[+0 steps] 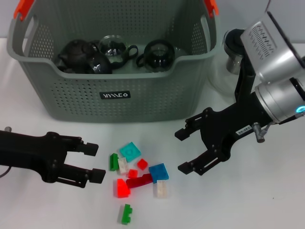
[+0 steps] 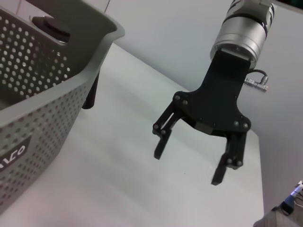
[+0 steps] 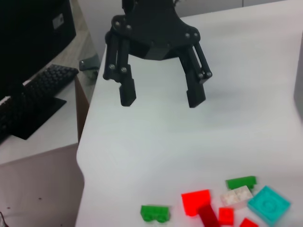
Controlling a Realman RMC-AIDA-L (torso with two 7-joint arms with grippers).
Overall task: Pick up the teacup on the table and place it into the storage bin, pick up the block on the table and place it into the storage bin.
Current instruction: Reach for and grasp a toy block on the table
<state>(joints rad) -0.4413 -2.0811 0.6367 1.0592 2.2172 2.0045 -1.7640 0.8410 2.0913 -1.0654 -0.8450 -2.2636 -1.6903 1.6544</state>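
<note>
Head view: we see our left gripper (image 1: pixel 97 162) and right gripper (image 1: pixel 183 150) both spread wide and empty, low over the white table (image 1: pixel 267 200), facing each other. Between them, nearer the left fingertips, lies a scatter of small plastic building blocks (image 1: pixel 138 174): teal, blue, red, green and pale ones, some touching. Beyond both grippers stands the large grey-green perforated plastic storage bin (image 1: pixel 114 95), already holding dark glass teacups (image 1: pixel 157 53). We see no teacup loose on the table, so we judge the blocks are what remains.

Left wrist view: the right gripper (image 2: pixel 189 161) hangs released above bare tabletop, the bin wall (image 2: pixel 42 94) off to its side.

Right wrist view: the left gripper (image 3: pixel 161 97) hangs unclenched, with the blocks (image 3: pixel 222 208) on the table short of its fingers.

We judge these blocks light, rigid and smooth; a stray one such as the green piece (image 1: pixel 126 213) invites a pinch across its flat sides.
</note>
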